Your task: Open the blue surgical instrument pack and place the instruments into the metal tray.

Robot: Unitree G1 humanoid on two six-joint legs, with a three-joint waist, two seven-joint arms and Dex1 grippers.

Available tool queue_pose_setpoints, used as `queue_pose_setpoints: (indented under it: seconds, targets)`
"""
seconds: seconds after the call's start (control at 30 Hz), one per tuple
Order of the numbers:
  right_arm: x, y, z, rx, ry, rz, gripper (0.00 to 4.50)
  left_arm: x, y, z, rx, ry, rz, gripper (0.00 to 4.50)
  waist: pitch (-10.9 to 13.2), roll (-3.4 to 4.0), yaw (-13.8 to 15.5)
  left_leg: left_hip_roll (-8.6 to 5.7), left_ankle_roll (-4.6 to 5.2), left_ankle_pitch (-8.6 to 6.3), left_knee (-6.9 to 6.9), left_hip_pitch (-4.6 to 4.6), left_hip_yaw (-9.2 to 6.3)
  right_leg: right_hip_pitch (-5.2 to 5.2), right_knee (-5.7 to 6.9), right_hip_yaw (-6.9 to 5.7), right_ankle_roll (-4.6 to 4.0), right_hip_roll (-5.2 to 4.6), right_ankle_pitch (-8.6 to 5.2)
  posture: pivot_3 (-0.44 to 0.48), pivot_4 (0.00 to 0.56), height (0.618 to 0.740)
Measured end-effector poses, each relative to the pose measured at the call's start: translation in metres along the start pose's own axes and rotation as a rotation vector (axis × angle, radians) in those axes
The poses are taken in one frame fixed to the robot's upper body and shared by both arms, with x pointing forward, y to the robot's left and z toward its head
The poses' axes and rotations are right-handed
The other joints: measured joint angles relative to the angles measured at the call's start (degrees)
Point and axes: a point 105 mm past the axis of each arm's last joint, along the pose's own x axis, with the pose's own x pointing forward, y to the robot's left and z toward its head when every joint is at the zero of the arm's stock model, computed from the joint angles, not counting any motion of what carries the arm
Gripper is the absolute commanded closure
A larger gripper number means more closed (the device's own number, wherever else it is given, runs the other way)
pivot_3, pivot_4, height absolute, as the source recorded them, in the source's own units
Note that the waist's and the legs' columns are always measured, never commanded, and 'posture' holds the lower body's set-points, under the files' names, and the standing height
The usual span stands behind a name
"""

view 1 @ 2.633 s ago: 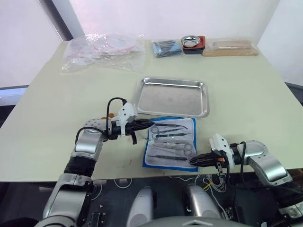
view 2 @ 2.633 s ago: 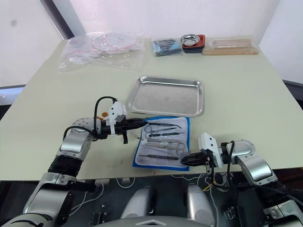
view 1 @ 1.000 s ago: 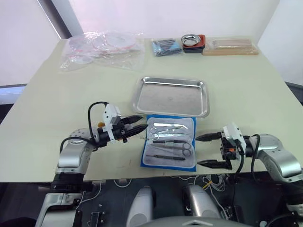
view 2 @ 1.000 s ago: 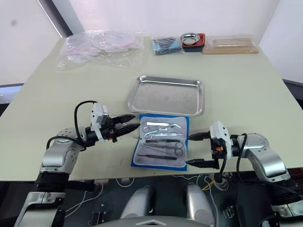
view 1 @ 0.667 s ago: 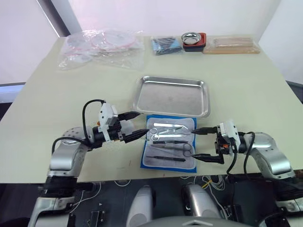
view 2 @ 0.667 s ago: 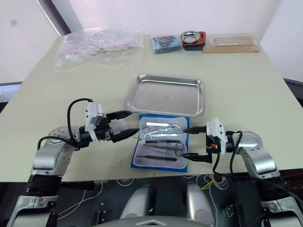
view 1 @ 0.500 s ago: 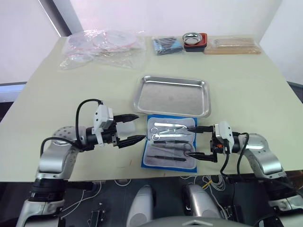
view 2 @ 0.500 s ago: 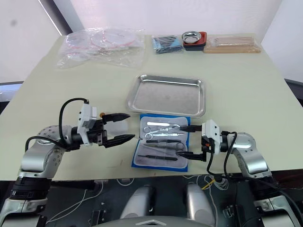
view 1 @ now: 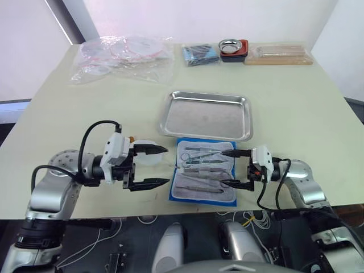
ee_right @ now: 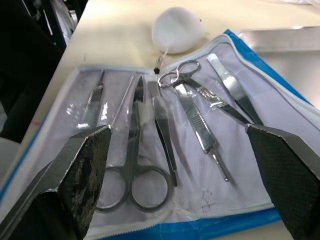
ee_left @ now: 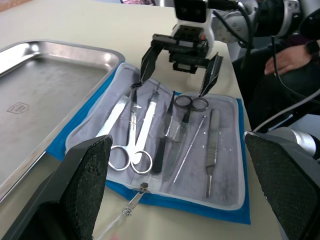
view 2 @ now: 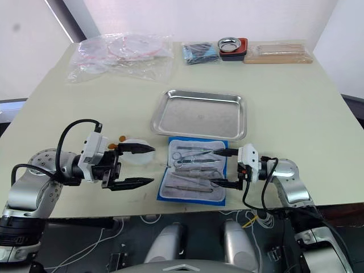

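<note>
The blue surgical instrument pack (view 1: 205,196) lies open near the table's front edge, whitish inner face up. Several silver instruments (view 1: 200,164) sit in its pockets, among them ring-handled scissors (ee_right: 135,145) and forceps (ee_left: 211,145). Just behind the pack stands the metal tray (view 1: 205,116), with nothing in it. My left gripper (view 1: 164,165) is open to the left of the pack, its fingers pointing at it and holding nothing. My right gripper (view 1: 226,168) is open over the pack's right edge, one finger on either side of the instruments' ends.
A small white round pad (view 1: 142,154) lies on the table by the left gripper's far finger. At the back are clear plastic bags (view 1: 122,57), a dark-blue packet (view 1: 199,55), a round metal bowl in a red holder (view 1: 232,49) and a long wooden block (view 1: 278,55).
The left gripper has opened wider and its arm has drawn back to the left. The right gripper has moved farther from me along the pack's right edge.
</note>
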Motion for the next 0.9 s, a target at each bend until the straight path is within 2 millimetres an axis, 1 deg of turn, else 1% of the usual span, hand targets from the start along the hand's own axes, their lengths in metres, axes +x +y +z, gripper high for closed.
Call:
queue_pose_setpoints:
  seconds: [0.1,0.23,0.4,0.6,0.67,0.73,0.83,0.9]
  targets:
    - [0.002,0.0,-0.009,-0.024,0.035,0.027,0.0,-0.002,-0.001,0.0,0.003,0.011,-0.009,0.04,0.0,0.0,0.0,0.0,0.0,0.0,0.0,0.01,0.0,0.0,0.0,0.0,0.0,0.0,0.0,0.0,0.15,0.74]
    - [0.005,-0.001,-0.011,-0.045,0.06,0.065,0.0,-0.002,-0.001,0.0,0.003,0.012,-0.009,0.04,0.0,-0.04,-0.1,0.0,0.0,0.0,0.03,0.12,0.02,0.06,0.1,0.03,-0.01,0.0,0.0,0.0,0.15,0.74]
    - [0.007,-0.001,-0.015,-0.002,0.116,0.103,0.0,-0.002,-0.001,0.001,0.011,0.011,-0.012,0.04,-0.1,-0.12,0.0,0.01,0.0,0.0,0.03,0.29,0.01,0.17,0.17,0.03,-0.09,0.02,-0.04,0.0,0.15,0.74]
    - [0.006,-0.002,-0.018,0.083,0.202,0.108,0.0,-0.003,0.0,-0.001,0.013,0.016,-0.011,0.04,-0.5,-0.48,0.1,0.01,0.0,0.0,0.05,0.38,0.02,0.25,0.16,0.04,-0.18,0.01,-0.1,0.0,0.15,0.74]
    - [0.006,-0.002,-0.019,0.098,0.216,0.107,0.0,-0.003,0.0,-0.001,0.015,0.015,-0.011,0.04,-0.5,-0.51,0.1,0.01,0.0,0.0,0.04,0.66,0.03,0.53,0.12,0.04,-0.2,-0.01,-0.12,0.0,0.15,0.74]
    - [0.007,-0.001,-0.02,0.112,0.226,0.101,0.0,-0.003,0.002,0.001,0.028,0.013,-0.011,0.04,-0.5,-0.5,0.1,0.02,-0.01,0.0,0.02,0.95,0.02,0.85,0.03,0.04,-0.22,-0.03,-0.14,0.0,0.15,0.74]
    - [0.007,-0.002,-0.02,0.117,0.23,0.096,0.0,-0.004,0.004,0.001,0.034,0.015,-0.013,0.04,-0.5,-0.51,0.1,0.02,-0.01,0.0,0.03,0.97,0.03,0.86,0.02,0.05,-0.22,-0.04,-0.14,0.0,0.15,0.74]
    - [0.007,-0.002,-0.02,0.12,0.232,0.09,0.0,-0.004,0.011,0.0,0.043,0.021,0.004,0.04,-0.6,-0.56,0.1,0.02,0.0,0.0,0.03,0.97,0.01,0.86,0.03,0.04,-0.21,-0.03,-0.14,0.0,0.15,0.74]
